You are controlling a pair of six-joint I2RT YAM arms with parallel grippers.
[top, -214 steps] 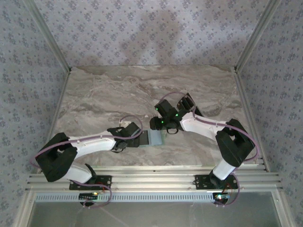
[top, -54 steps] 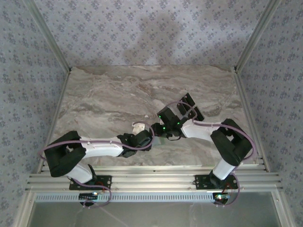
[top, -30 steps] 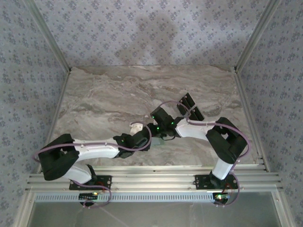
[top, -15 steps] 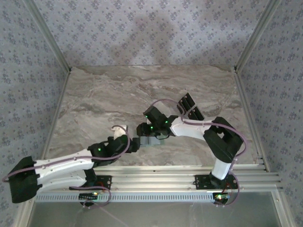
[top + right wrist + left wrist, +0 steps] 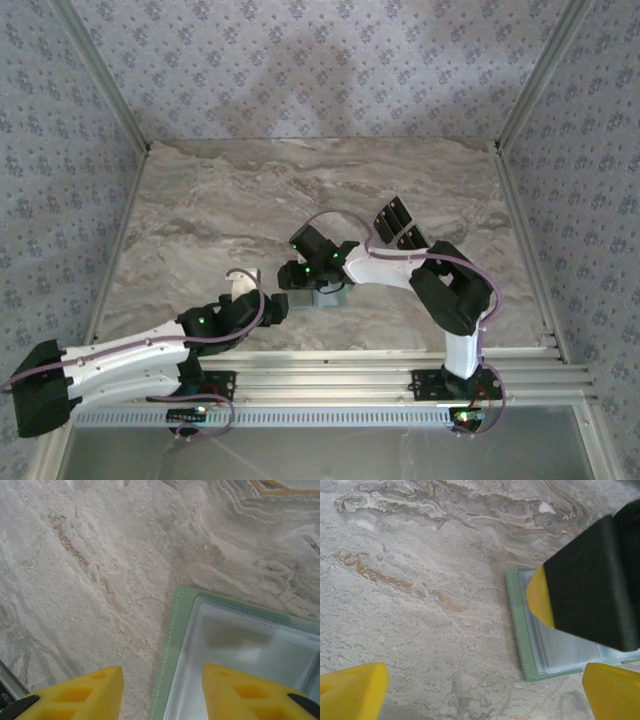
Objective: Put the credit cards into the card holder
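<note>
Two pairs of jaws stand apart, empty. The card holder [image 5: 169,645] lies open on the worktop [image 5: 75,555], its corner under the gap of the right jaws, ahead of the wide-spread left jaws.

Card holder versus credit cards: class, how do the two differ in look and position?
The card holder is pale green with clear sleeves and lies open; the credit cards are black. The card holder sits below the right gripper, its jaws parted; the credit cards lie farther back, uncovered. Both lie flat on the marble table.
</note>
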